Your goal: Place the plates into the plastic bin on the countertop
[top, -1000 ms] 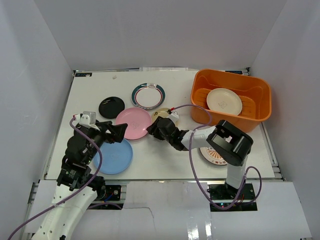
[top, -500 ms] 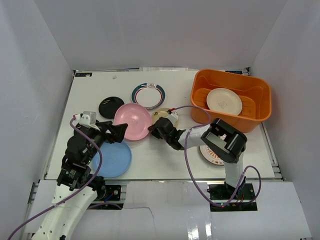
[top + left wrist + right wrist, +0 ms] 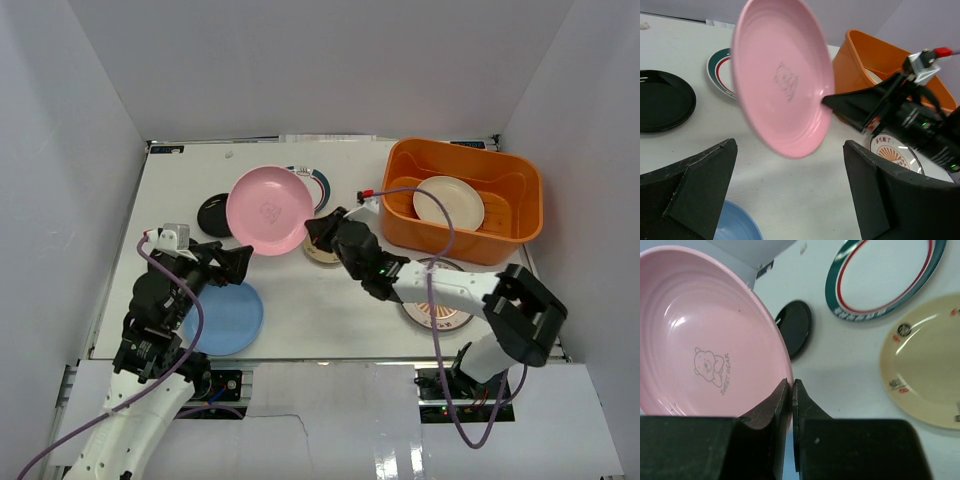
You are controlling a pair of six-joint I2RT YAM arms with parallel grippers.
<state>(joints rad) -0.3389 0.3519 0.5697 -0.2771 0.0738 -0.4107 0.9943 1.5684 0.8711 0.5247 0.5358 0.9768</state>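
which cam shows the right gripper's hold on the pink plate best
Right wrist: its close view shows the right gripper pinching the pink plate at its rim. Left wrist shows the grip side-on; top external shows it small from above.

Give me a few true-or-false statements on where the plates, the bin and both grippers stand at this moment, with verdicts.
1. The right gripper is shut on the rim of the round pink plate, which is held tilted, off the white tabletop. True.
2. The small glossy black plate lies on the tabletop, outside the bright orange rectangular plastic bin. True.
3. The orange bin is empty. False: one round white plate lies inside it.
4. The left gripper grips the round light blue plate. False: the left gripper is open with nothing between its fingers, and the blue plate lies flat on the tabletop.
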